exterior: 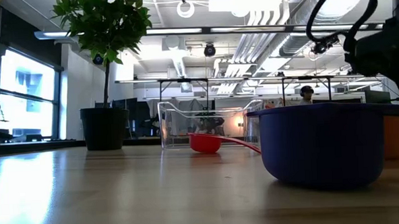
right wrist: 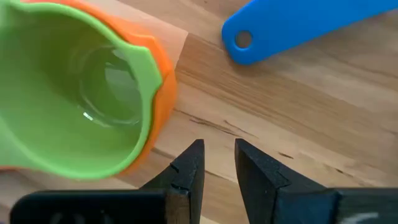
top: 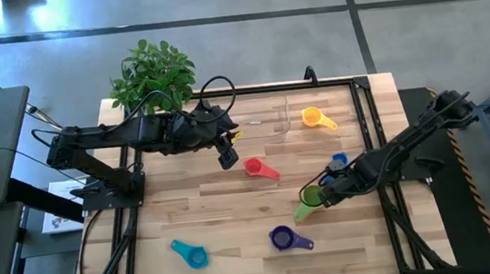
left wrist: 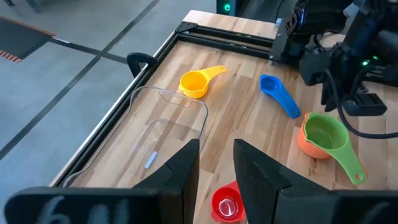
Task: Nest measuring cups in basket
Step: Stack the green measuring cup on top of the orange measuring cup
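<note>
Right gripper [right wrist: 216,163]: I have it low over the wood just beside the green cup; its fingers stand a narrow gap apart with only bare table between them, holding nothing.

Green cup [right wrist: 74,93]: sits nested inside the orange cup [right wrist: 163,87], whose rim shows around it. In the high view the pair lies at the right-middle of the table [top: 235,220], the green handle pointing toward the near edge.

Blue cup [left wrist: 278,93]: just beyond the green one, toward the far right, lying on the wood; its handle end with the hole shows in my right wrist view.

Left gripper [left wrist: 216,163]: I have it hanging above the table centre, fingers slightly apart and empty, with the red cup showing beneath them.

Red cup [top: 259,167]: on the table near the middle, handle pointing right.

Basket [left wrist: 163,124]: clear bin at the far edge, middle of the table, upright; I see no cup inside it.

Yellow cup [top: 316,118]: on the wood just right of the basket, apart from it.

Purple cup [top: 286,238]: near the front edge, centre-right.

Teal cup [top: 190,253]: near the front edge, centre-left.

Potted plant [top: 153,74]: at the far left corner.
</note>
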